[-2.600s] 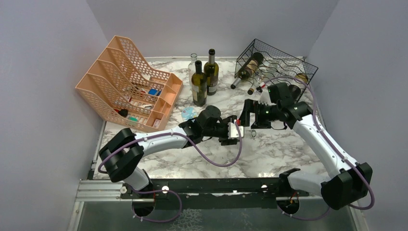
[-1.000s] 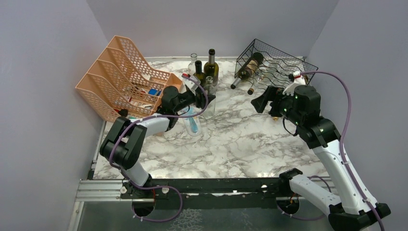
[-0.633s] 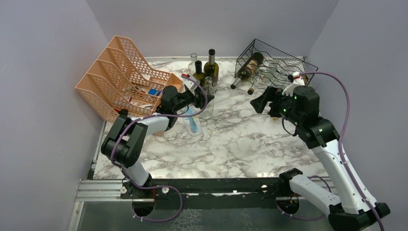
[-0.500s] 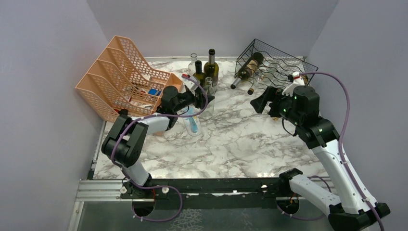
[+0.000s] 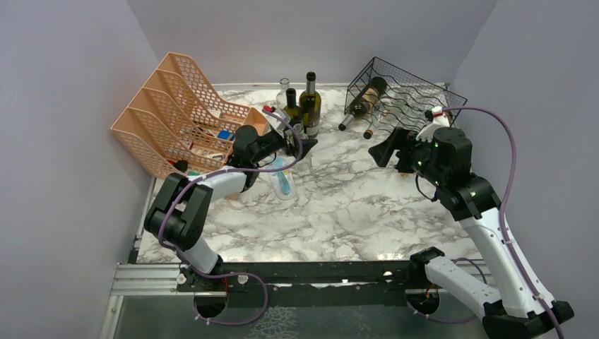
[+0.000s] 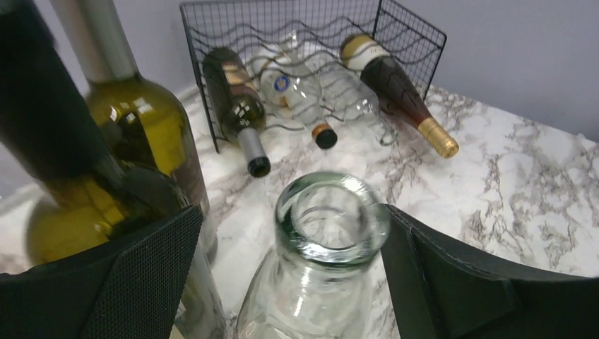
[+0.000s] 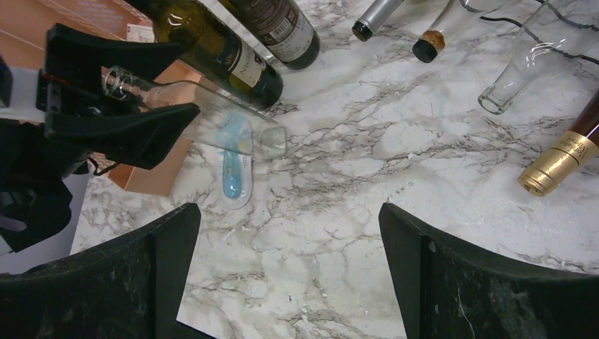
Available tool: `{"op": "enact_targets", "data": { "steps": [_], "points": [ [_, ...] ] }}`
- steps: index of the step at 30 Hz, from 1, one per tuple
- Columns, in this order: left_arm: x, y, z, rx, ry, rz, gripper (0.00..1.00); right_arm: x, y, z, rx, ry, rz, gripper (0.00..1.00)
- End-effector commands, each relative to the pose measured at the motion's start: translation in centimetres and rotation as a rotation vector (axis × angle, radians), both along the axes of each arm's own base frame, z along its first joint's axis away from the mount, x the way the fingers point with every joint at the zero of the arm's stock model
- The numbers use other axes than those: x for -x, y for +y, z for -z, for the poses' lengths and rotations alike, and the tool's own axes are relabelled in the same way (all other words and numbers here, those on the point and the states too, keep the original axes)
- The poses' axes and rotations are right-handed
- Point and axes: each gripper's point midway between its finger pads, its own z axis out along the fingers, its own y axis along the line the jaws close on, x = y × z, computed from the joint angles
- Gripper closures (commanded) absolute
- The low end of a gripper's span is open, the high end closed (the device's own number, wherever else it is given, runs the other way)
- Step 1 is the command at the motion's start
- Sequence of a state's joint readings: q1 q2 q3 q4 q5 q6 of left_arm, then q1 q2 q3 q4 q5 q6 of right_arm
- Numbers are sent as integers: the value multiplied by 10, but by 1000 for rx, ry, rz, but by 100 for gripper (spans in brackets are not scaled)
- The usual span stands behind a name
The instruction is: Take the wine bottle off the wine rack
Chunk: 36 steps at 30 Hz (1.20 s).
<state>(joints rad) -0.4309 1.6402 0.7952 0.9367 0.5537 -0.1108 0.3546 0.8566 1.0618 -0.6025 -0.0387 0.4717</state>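
Note:
The black wire wine rack (image 5: 410,90) (image 6: 311,39) stands at the back right. A dark wine bottle (image 5: 366,96) (image 6: 236,106), a clear bottle (image 6: 304,85) and a brown gold-foiled bottle (image 6: 399,88) (image 7: 565,155) lie in it. A clear glass bottle (image 5: 304,138) (image 6: 332,222) (image 7: 191,106) stands upright on the marble beside two green bottles (image 5: 309,106). My left gripper (image 5: 299,133) (image 6: 289,275) is open, its jaws straddling this bottle's neck with a gap at the left pad (image 6: 141,275). My right gripper (image 5: 385,152) (image 7: 289,275) hovers open and empty in front of the rack.
A peach mesh file organizer (image 5: 176,120) sits at the back left. A clear packet with a blue item (image 5: 282,180) (image 7: 233,166) lies near the left arm. Another clear bottle (image 5: 283,88) stands behind the green ones. Grey walls enclose the marble table (image 5: 367,219).
My left gripper's jaws have spread off the clear bottle's neck, and the bottle stays standing by the green bottles. The right arm has risen and turned.

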Motion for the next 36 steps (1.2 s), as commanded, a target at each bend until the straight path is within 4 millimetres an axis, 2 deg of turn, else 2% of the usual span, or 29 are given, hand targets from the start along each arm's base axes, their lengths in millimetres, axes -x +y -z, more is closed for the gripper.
{"op": "enact_targets", "data": {
  "steps": [1,8,12,15,18,30,36],
  "points": [
    [5,15,-63,44,-168,-51,1,4,-2,-8,0,-13,1,0],
    [41,30,-135,94,-309,-39,1,-3,-1,-4,15,-6,4,0],
    [58,41,-153,91,-385,-58,1,-9,9,4,-10,20,-21,0],
    [55,52,-160,105,-398,-135,1,-16,18,15,-26,41,-48,0],
    [50,61,-162,114,-392,-186,1,-25,24,35,-24,89,-55,0],
    [49,62,-160,108,-373,-184,1,-51,48,98,-61,269,-69,0],
    [53,58,-163,122,-363,-155,1,-59,49,106,-39,283,-63,0]
  ]
}}
